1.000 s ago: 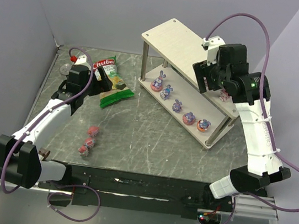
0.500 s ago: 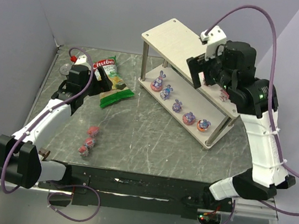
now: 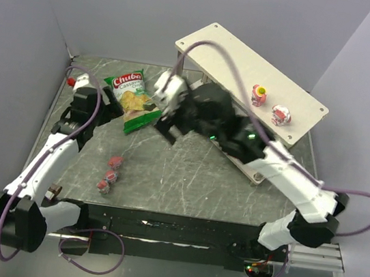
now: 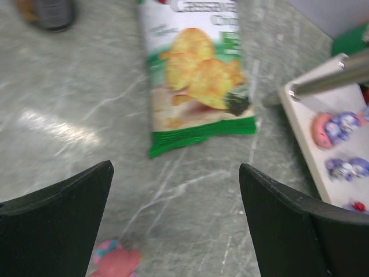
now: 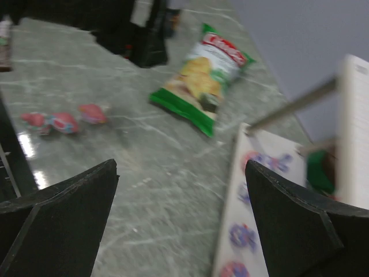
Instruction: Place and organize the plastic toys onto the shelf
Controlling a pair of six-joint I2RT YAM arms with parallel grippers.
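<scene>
Top external
- Right gripper [image 3: 167, 128]: jaws stood wide apart and held nothing. It hung just beside the chip bag [image 3: 132, 100].
- Left gripper [image 3: 99, 111]: fingers spread, nothing held.
- Pink toys [image 3: 110, 173]: three lay on the table [image 3: 186, 180], nearward and left of the right gripper. Their row ran toward the near edge. The left arm was clearly nearer.
- Shelf [image 3: 208, 45]: two toys [image 3: 259, 94] stood on its top board, behind the right gripper.

Left wrist
- Fingers: wide, nothing between them.
- Pink toy: one lay just under the left finger. The bag lay ahead.
- Purple toys [image 4: 334, 127]: on the lower board, ahead and right.

Right wrist
- Jaws: wide and bare.
- Pink toys: ahead and left, well apart from the jaws.
- Surface: glossy grey stone. Judged roomy around the row.
</scene>
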